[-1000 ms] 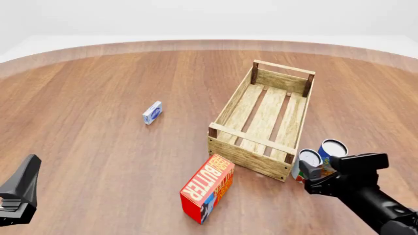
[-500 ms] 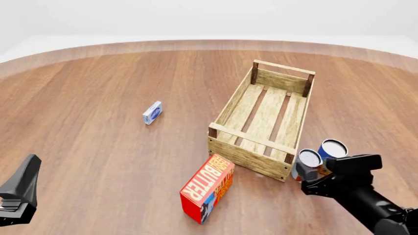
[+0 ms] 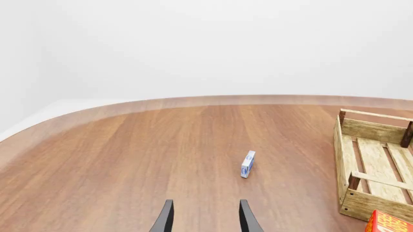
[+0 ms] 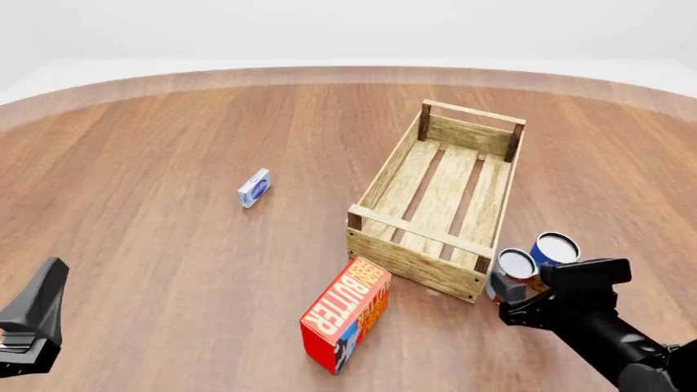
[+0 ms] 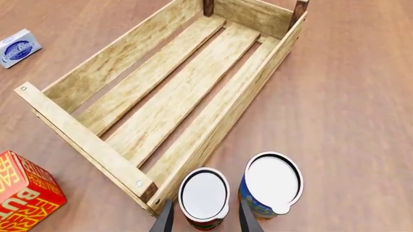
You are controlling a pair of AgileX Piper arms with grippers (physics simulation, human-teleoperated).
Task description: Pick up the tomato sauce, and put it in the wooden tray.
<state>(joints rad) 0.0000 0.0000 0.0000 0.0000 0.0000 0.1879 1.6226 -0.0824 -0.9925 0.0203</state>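
The left gripper [image 4: 28, 327] idles at the table's near-left corner, its fingers spread with nothing between them. One small blue box [image 4: 254, 189] lies left of centre, one butter box [image 4: 346, 314] nearer the front edge, then the single wooden tray [image 4: 436, 245]. At the near-right stand two cans: the tomato sauce [image 5: 204, 197], upright, touching the tray's corner, and a blue can [image 5: 272, 185] beside it. The right gripper [image 5: 205, 217], clearly the nearer, has its released jaws straddling the sauce can.
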